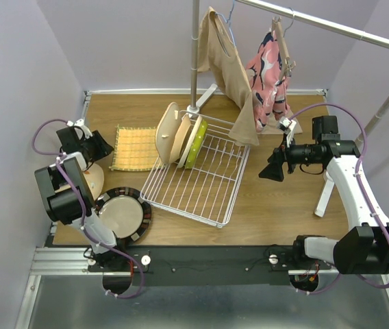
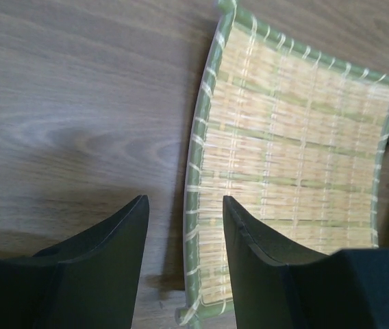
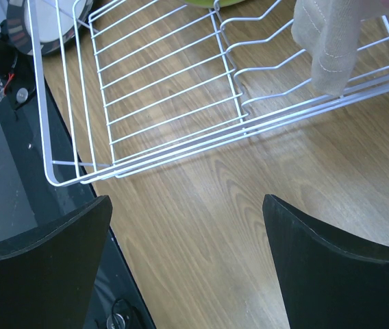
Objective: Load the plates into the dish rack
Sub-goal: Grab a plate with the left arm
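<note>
Closest to the lens, we saw the black fingers (image 2: pixel 105 267) of the left gripper (image 2: pixel 184 205) standing apart with nothing between them. They hung over the wooden table (image 2: pixel 64 103), and the green-bound edge of the woven mat (image 2: pixel 290 151) showed through the gap below. We found the right gripper (image 3: pixel 186 202) spread wide and empty too, above bare wood just short of the outer rail of the dish rack (image 3: pixel 167 103).

From above, we saw several plates on edge at the rack's far left end. A cream plate (image 1: pixel 169 131) stood outermost on the left and a lime green plate (image 1: pixel 197 142) on the right, leaning close together. Near the rack's near left corner a dark-rimmed plate (image 1: pixel 122 214) lay flat on the table. Just beyond it a tan plate (image 1: pixel 95 181) was partly hidden under the left arm. We noted a tan garment (image 1: pixel 232 75) hanging from the rail (image 1: pixel 331 26), its hem over the rack's far right corner.
</note>
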Robot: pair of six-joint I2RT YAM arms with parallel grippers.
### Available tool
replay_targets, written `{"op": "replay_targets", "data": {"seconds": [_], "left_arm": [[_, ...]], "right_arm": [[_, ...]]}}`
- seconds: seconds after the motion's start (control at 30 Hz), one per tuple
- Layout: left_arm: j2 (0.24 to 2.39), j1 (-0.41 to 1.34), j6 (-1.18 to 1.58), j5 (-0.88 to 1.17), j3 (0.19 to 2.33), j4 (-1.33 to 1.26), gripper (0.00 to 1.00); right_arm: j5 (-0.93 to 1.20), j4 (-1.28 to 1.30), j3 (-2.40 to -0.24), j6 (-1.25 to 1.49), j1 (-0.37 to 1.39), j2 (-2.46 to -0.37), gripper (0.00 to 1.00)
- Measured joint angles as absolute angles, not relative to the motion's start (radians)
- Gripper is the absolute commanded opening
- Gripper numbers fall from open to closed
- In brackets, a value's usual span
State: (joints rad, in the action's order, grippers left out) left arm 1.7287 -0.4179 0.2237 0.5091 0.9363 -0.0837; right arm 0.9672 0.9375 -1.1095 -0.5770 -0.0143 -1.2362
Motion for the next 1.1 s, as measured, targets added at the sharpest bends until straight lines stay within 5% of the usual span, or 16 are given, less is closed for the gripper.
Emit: {"op": "replay_targets", "data": {"seconds": [1.1], "left_arm": [[1.914, -0.385, 0.093, 0.625, 1.132, 0.159, 0.51]], "right_arm": [[0.980, 0.936, -1.105, -0.577, -0.014, -1.240, 1.00]]}}
